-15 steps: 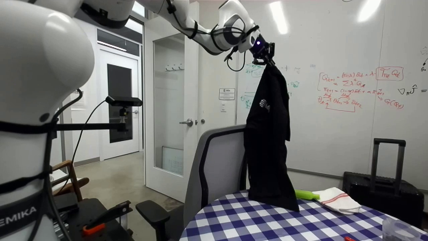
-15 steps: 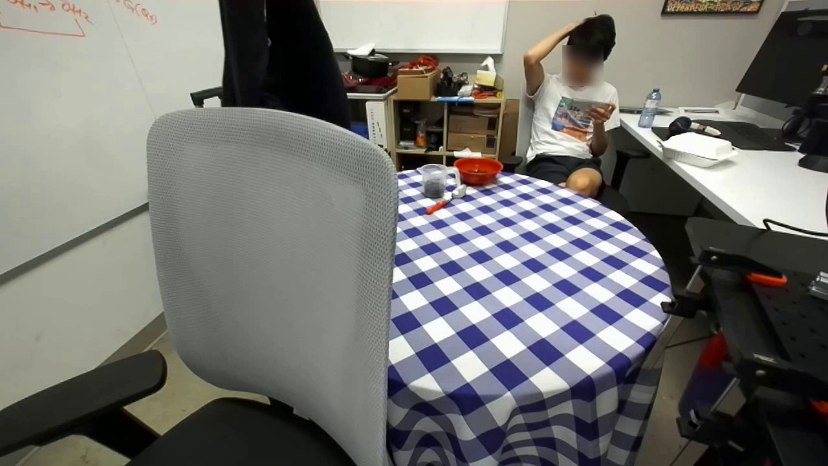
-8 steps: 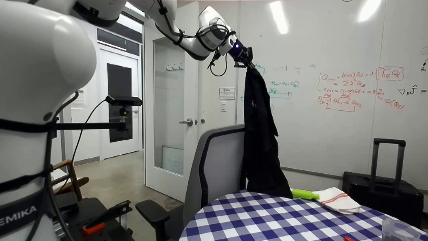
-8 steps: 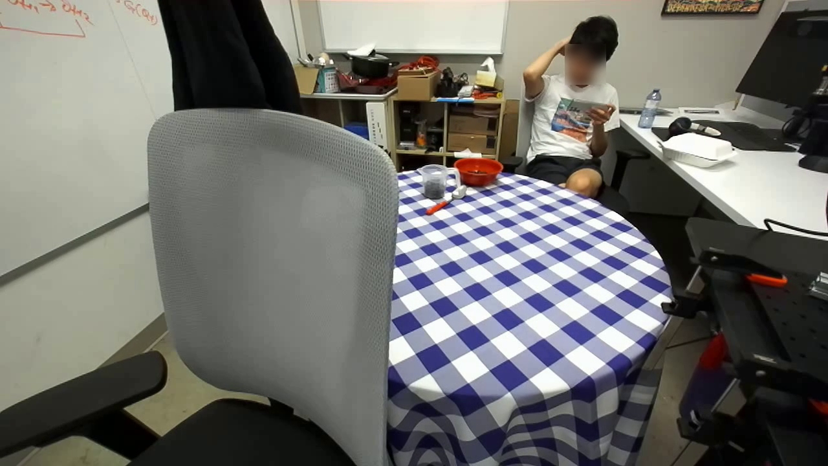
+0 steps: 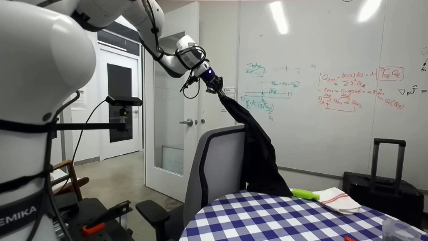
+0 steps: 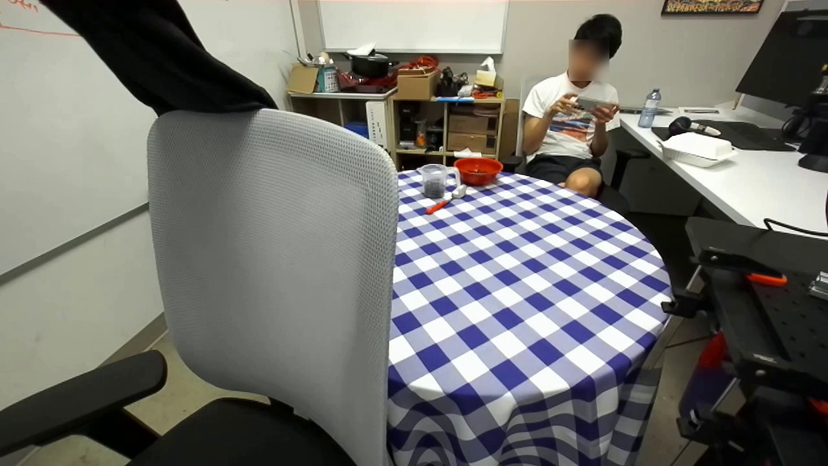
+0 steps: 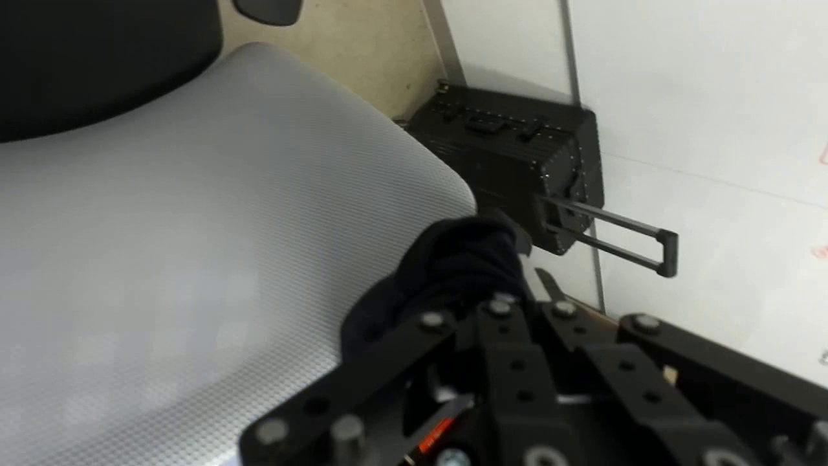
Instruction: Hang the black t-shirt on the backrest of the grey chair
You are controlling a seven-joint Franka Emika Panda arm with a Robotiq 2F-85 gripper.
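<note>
I count two whiteboards [image 6: 77, 149] on the walls in an exterior view. One round surface [image 6: 524, 278] comes next, under a blue-and-white checked cloth. Just beside it stands one grey chair [image 6: 259, 285], its single backrest [image 5: 224, 164] upright. One person [image 6: 563, 129] sits beyond the surface. One black case [image 5: 404, 207], handle raised, stands near a whiteboard.

The one black shirt [image 5: 262, 154] slopes down from me, touches the backrest's top edge, and falls on the side toward the surface; whether its lower end touches the cloth, I cannot tell.

Smaller things lie on the surface: one white towel [image 5: 339, 201] with red stripes, one red bowl [image 6: 478, 171], one clear jug [image 6: 434, 181] with something dark inside, one green thing [image 5: 305, 194] just beside the towel, and one red-handled utensil [image 6: 446, 200] near the jug.

My two fingers [image 7: 517, 369] are pinched together on the shirt's upper end.
</note>
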